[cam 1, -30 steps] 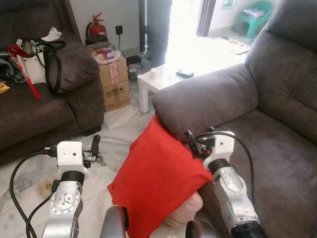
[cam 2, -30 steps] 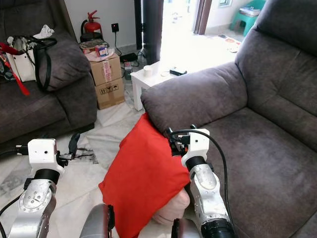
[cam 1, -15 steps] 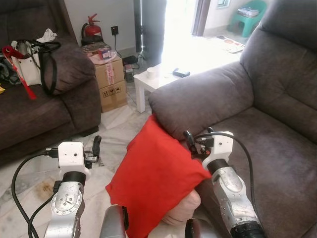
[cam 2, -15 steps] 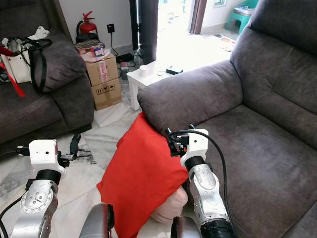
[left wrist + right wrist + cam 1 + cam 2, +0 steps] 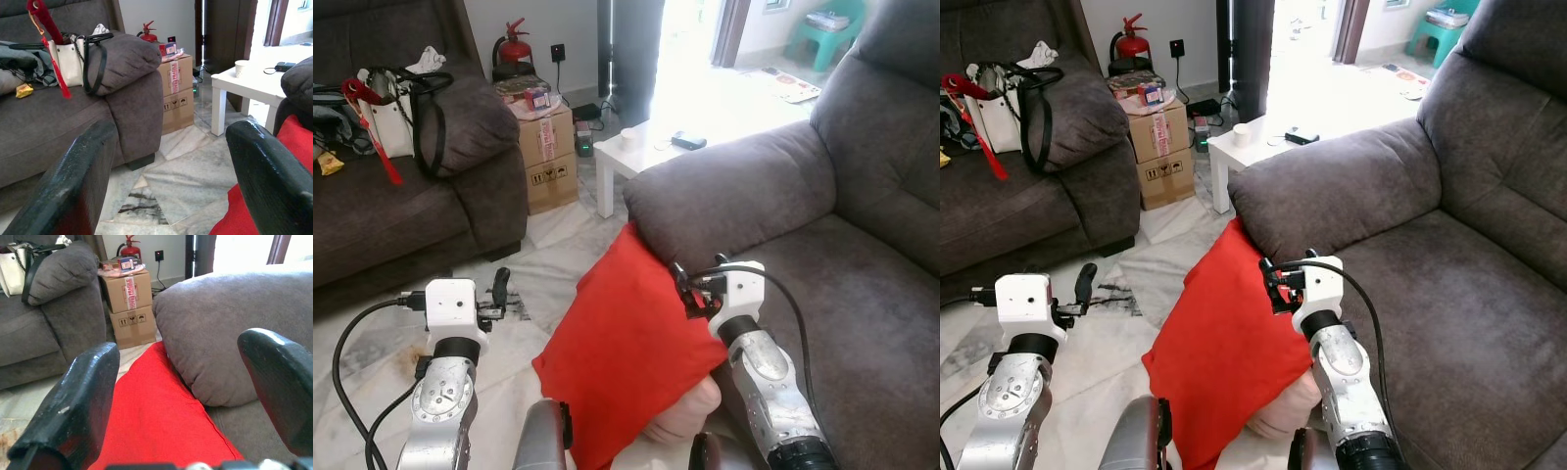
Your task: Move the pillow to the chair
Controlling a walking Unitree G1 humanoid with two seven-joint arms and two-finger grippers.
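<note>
The red pillow [image 5: 626, 362] leans tilted between my arms, its top corner touching the front of the grey armchair's armrest [image 5: 724, 196]. My right gripper [image 5: 688, 287] is open at the pillow's upper right edge, just under the armrest. In the right wrist view the fingers [image 5: 78, 406] stand wide apart over the red fabric [image 5: 156, 421]. My left gripper [image 5: 499, 290] is open and holds nothing, left of the pillow above the marble floor. The armchair's seat [image 5: 871, 294] lies to the right of my right arm.
A dark sofa [image 5: 401, 215] with a white handbag [image 5: 386, 117] stands at the left. Cardboard boxes [image 5: 546, 147], a fire extinguisher [image 5: 514, 49] and a small white table [image 5: 656, 157] stand behind the armrest. A pale pink rounded thing [image 5: 685, 416] shows under the pillow.
The whole view has shifted slightly as the camera moved. The pillow and both arms keep about the same pose against the armrest.
</note>
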